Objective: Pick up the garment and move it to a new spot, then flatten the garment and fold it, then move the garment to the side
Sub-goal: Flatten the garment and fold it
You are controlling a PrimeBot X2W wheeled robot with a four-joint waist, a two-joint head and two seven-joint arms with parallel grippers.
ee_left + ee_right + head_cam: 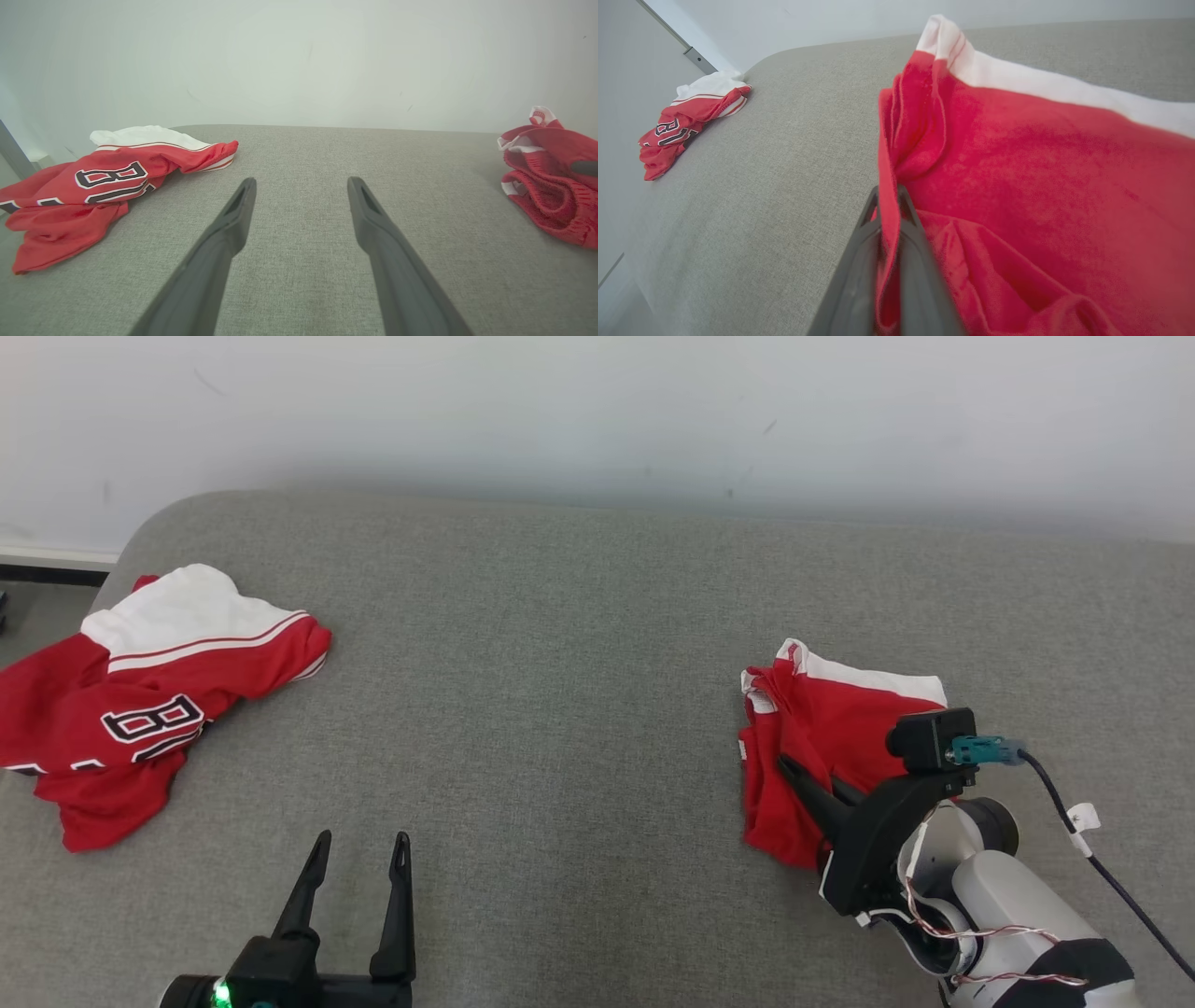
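Note:
A red garment (826,714) with a white band lies bunched on the right side of the grey padded surface (560,663). My right gripper (789,767) is shut on a fold at its left edge. In the right wrist view a ridge of the red cloth (1041,186) is pinched between the dark fingertips of the right gripper (888,191). My left gripper (362,840) hovers low at the near left, open and with nothing in it. In its own view the left gripper (302,182) points at bare grey fabric, and the garment (546,186) sits far to the right.
A second red and white jersey (140,709) with black lettering lies crumpled at the surface's left edge, also seen as the jersey (107,182) and the jersey (686,126). A white wall (597,420) backs the surface. A cable (1083,831) trails from the right wrist.

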